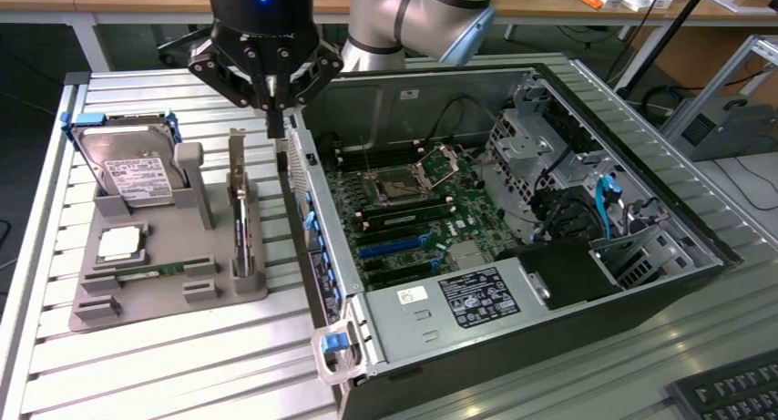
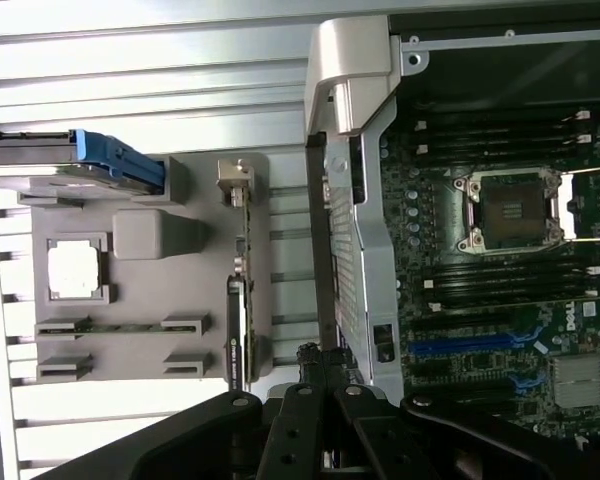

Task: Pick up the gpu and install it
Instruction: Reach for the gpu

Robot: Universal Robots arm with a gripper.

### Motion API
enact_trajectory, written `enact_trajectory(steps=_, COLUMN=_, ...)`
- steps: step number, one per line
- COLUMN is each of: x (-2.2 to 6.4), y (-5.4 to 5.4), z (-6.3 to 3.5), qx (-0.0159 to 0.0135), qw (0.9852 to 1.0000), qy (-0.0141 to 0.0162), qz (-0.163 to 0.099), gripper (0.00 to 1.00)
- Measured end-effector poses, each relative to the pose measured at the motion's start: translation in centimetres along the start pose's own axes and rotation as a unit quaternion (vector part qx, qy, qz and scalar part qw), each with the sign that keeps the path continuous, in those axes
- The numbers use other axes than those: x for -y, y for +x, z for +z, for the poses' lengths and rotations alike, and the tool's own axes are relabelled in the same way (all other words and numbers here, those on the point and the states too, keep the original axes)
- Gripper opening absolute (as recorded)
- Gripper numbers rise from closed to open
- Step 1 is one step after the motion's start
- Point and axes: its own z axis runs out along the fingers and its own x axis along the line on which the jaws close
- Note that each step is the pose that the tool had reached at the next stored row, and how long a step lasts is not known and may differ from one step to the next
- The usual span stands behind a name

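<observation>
While the gripper (image 1: 276, 121) hung shut, one gpu (image 1: 244, 229) stood in the grey tray (image 1: 158, 297) below it, alongside one hard drive (image 1: 134, 179).

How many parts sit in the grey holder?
4: hard drive upright at the far end, processor flat mid-holder, memory stick just nearer the camera, gpu on edge along the case side. None seems hidden.

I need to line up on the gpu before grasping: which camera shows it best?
The exterior view: the gpu stands on edge in the grey tray, its side face and silver bracket visible, with the shut hand above and beside it. The wrist view shows it edge-on from above, as a thin strip.
</observation>
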Motion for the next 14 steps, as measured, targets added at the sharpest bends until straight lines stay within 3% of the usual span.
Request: enact_trajectory(steps=14, x=0.03, y=0.44, z=0.0, qx=0.0, qw=1.0, qy=0.0, qz=0.0, gripper=0.11)
